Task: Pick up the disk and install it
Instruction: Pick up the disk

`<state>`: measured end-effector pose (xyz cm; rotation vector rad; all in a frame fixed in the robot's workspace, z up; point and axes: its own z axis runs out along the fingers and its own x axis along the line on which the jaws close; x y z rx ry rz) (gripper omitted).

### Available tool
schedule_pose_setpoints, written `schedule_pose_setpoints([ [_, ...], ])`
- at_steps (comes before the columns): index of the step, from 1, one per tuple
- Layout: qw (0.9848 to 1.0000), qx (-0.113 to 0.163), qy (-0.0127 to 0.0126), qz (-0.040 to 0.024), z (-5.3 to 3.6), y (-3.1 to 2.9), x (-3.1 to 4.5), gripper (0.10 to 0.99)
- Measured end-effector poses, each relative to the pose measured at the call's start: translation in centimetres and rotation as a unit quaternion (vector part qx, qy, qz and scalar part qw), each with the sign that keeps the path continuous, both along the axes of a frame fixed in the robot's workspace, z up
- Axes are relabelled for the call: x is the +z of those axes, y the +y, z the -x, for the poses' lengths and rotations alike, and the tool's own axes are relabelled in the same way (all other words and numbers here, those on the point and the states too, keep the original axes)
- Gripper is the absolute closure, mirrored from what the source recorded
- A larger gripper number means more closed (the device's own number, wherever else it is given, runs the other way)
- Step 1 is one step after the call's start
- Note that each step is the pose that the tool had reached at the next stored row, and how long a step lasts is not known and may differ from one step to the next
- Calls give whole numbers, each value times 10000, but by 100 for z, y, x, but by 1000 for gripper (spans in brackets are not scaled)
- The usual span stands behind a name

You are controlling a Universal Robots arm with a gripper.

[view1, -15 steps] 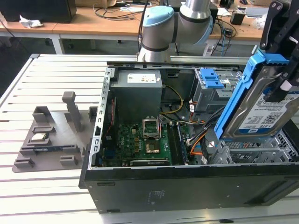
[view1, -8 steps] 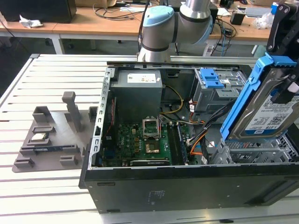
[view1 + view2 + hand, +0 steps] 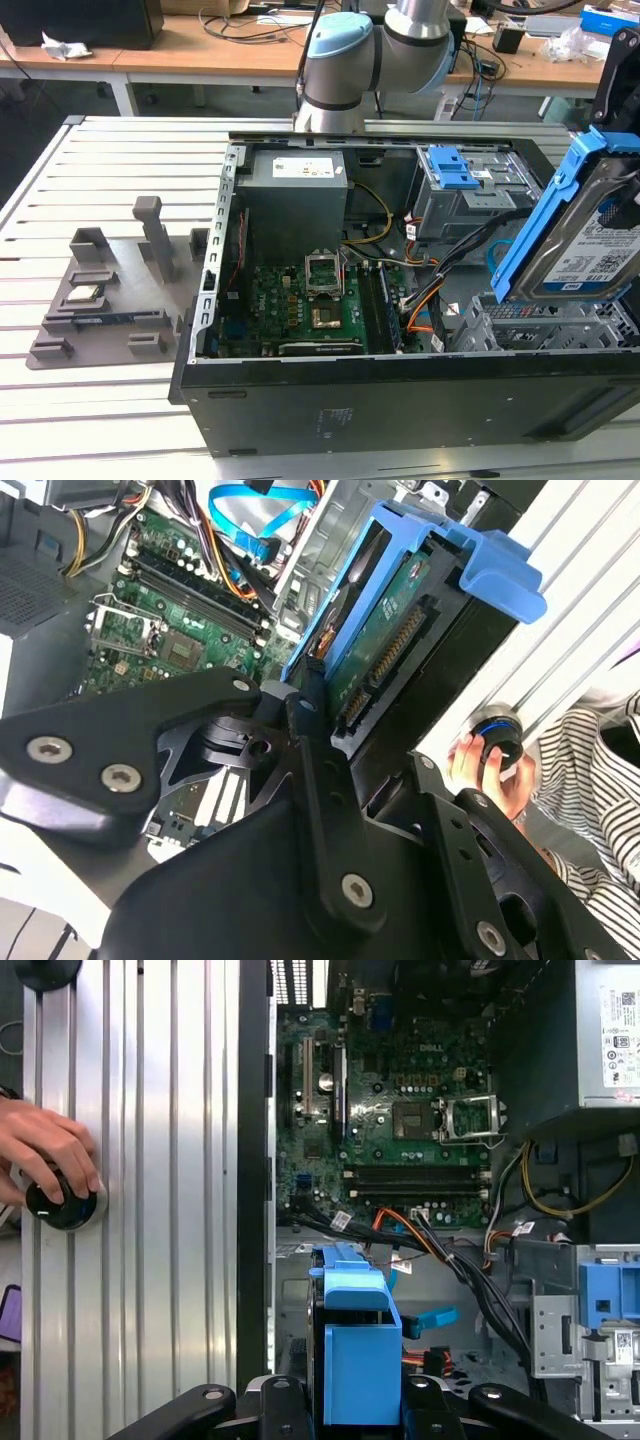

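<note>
The disk [image 3: 590,245] is a silver hard drive with a white-and-blue label in a blue plastic carrier. It hangs tilted on edge at the exterior view's right, above the metal drive cage [image 3: 540,325] of the open computer case [image 3: 400,395]. My gripper [image 3: 320,700] is shut on the disk, its black fingers [image 3: 305,730] clamping the carrier's sides. In the second wrist view the disk's green circuit board [image 3: 385,630] and connector face the camera. In the first wrist view the carrier's blue end [image 3: 358,1360] sits between my fingers [image 3: 285,1400], over the cage and cables.
Inside the case lie the motherboard [image 3: 300,300], a grey power supply [image 3: 295,205], a blue latch piece [image 3: 450,170] and orange and black cables [image 3: 440,1250]. A grey fixture tray [image 3: 100,300] lies at the exterior view's left. A person's hand [image 3: 40,1145] rests on a black knob [image 3: 62,1205].
</note>
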<state>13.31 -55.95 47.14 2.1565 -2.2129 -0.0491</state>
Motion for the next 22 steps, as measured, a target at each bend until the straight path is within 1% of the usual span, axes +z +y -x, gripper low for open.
schedule_pose_setpoints([
  [5,10000,-42,0,1,-13,5,-57,725],
  [11,10000,-58,1,0,-42,15,-101,725],
  [22,10000,-59,1,1,-63,17,-111,725],
])
